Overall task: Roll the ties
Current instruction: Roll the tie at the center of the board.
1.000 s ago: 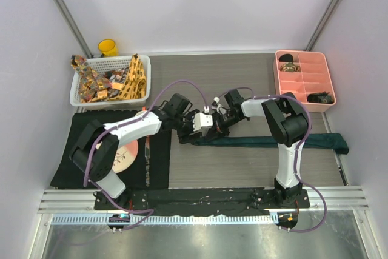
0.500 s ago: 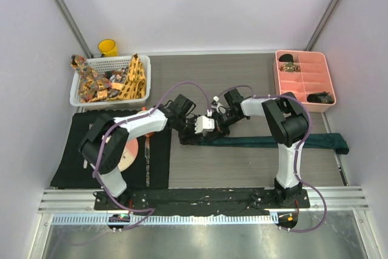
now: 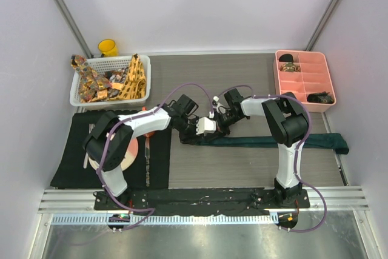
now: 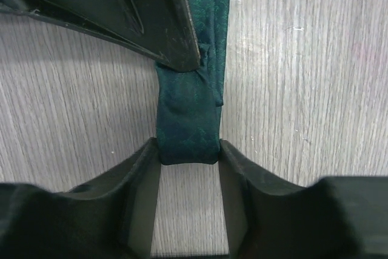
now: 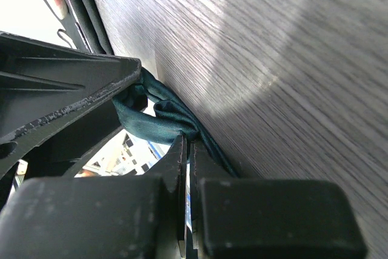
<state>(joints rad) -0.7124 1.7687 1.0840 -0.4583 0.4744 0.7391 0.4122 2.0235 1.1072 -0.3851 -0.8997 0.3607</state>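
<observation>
Left jaws are closing on teal tie (image 4: 188,131) at fold — right jaws pinch it | table (image 4: 303,89) flanks both edges

A grey wood-grain table (image 3: 242,77) enclosed by pale walls: at the far left corner a yellow cup (image 3: 108,47) stands just behind a white plastic basket (image 3: 76,89). At far right sits a pink divided tray (image 3: 301,53), with small dark items in its far-left compartment (image 3: 288,60) and in its near-right one (image 3: 319,97). At near left, a black placemat (image 3: 73,162) carries a round pinkish plate (image 3: 128,154), partly hidden; a metal rail (image 3: 60,198) lines the near edge
</observation>
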